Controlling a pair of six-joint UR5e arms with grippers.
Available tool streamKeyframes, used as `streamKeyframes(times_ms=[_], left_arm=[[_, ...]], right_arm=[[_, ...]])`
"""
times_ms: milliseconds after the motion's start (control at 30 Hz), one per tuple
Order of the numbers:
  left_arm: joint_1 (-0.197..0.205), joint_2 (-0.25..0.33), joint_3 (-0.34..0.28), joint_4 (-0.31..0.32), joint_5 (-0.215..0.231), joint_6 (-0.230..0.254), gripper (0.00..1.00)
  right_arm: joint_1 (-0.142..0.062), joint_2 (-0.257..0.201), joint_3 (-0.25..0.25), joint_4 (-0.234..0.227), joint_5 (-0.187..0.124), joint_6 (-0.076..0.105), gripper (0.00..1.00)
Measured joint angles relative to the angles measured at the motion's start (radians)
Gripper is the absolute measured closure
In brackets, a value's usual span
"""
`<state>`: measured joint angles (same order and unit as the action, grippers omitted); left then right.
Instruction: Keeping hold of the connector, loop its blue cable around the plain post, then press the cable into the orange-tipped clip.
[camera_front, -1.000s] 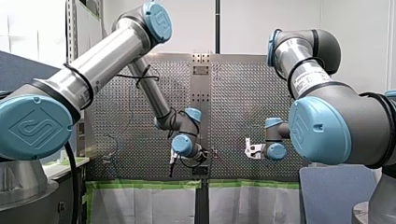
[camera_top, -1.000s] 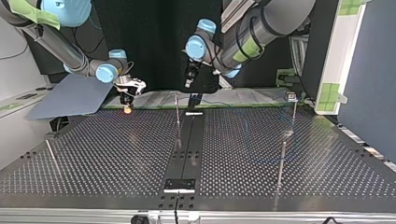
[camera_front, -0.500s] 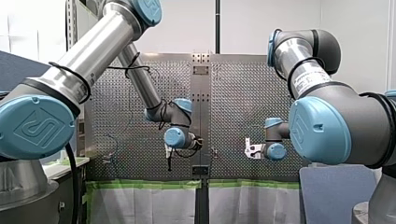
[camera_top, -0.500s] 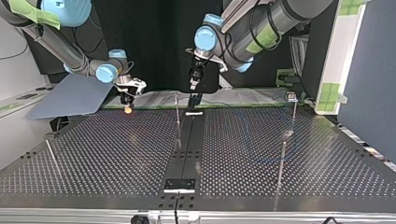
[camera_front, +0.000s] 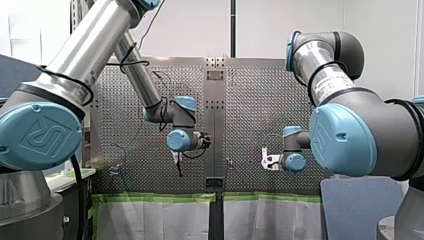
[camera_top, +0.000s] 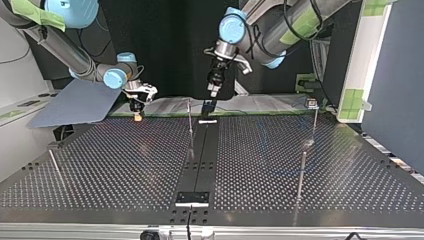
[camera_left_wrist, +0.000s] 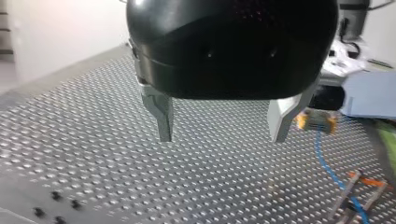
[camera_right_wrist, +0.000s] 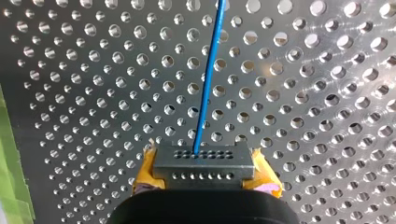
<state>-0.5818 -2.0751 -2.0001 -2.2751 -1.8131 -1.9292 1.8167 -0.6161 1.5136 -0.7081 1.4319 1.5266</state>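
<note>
- Right gripper (camera_right_wrist: 204, 175): yellow pads clamped on both ends of the grey connector (camera_right_wrist: 204, 161). It sits low over the perforated table (camera_right_wrist: 84, 93), at the far left of the top view.
- Left gripper (camera_left_wrist: 222, 136): metal fingers spread wide, nothing between them. It is raised above the table, near the far centre of the top view.
- Blue cable (camera_right_wrist: 208, 79): leaves the connector's face and runs straight ahead of the right gripper. Its long axis is in line with that gripper's reach.
- Left wrist view: the cable leads from the connector toward the orange-tipped clip (camera_left_wrist: 362, 186), which stands near the right gripper on the side toward our left arm. We cannot tell whether the cable is seated in it.
- An upright post (camera_top: 301, 167) stands right of centre in the top view, well apart from the right gripper. We take it for the plain post, unconfirmed.
- Judgement: our right arm is nearer the clip and carries the cable. The loop calls for a sweep rightward in the top view, and a taut cable could snag on the clip.
</note>
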Motion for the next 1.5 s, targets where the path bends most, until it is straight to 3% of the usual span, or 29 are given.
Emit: streamKeyframes(times_ms=[567,800,1133,1367,1500], left_arm=[[0.006,0.172,-0.172,0.172,0.006,0.001,0.0],[0.009,0.235,-0.235,0.235,0.003,-0.01,0.0],[0.015,0.334,-0.336,0.297,-0.007,-0.004,0.0],[0.006,0.313,-0.398,0.342,0.004,0.026,0.0],[0.003,0.283,-0.429,0.373,0.006,0.024,0.0]], right_arm=[[0.004,0.0,0.0,0.001,0.001,-0.004,1.0],[-0.005,-0.004,-0.006,0.006,0.01,-0.007,1.0],[-0.013,-0.073,-0.006,0.067,0.021,-0.014,1.0],[-0.008,-0.143,-0.006,0.093,0.025,-0.012,1.0],[-0.008,-0.158,-0.006,0.101,0.03,0.0,1.0]])
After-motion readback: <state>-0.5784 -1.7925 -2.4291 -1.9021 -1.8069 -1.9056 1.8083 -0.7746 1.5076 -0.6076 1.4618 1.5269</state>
